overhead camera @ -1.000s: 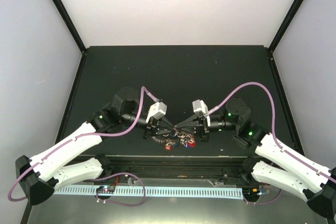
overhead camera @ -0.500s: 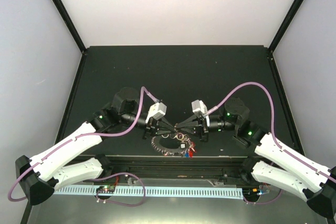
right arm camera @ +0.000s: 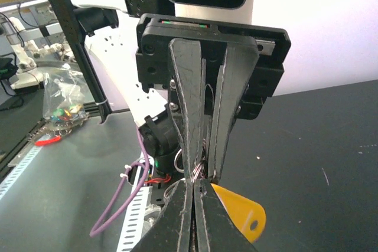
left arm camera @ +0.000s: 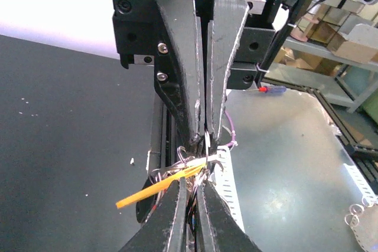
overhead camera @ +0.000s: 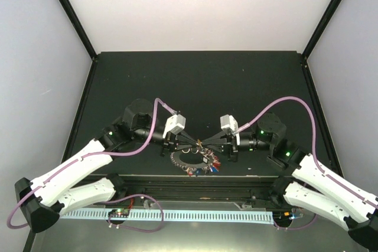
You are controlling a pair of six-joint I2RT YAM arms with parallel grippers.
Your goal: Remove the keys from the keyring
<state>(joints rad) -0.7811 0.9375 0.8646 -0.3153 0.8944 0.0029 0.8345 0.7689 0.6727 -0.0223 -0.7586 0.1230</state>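
The keys [overhead camera: 178, 161] hang as a spiky wreath just under the two grippers, near the table's front edge, with red and blue heads at its right side. My left gripper [overhead camera: 196, 143] and right gripper [overhead camera: 205, 144] meet tip to tip above the wreath. Each is shut on the thin wire keyring [left arm camera: 188, 160]. In the left wrist view my gripper [left arm camera: 194, 192] pinches the wire loops, with an orange plastic key head [left arm camera: 155, 186] sticking out to the left. In the right wrist view my gripper [right arm camera: 195, 186] clamps the keyring [right arm camera: 199, 169], with the orange head [right arm camera: 243, 215] to its right.
The black table mat [overhead camera: 195, 87] is bounded by a black frame rail at the front. A white slotted cable tray [overhead camera: 177, 215] and purple cables run below that rail. Several loose small rings [left arm camera: 358, 214] lie on the metal bench off the table.
The bunch of keys has spread from a tight clump into an open wreath under the grippers. The right arm has drawn back slightly to the right. Both grippers have stayed shut.
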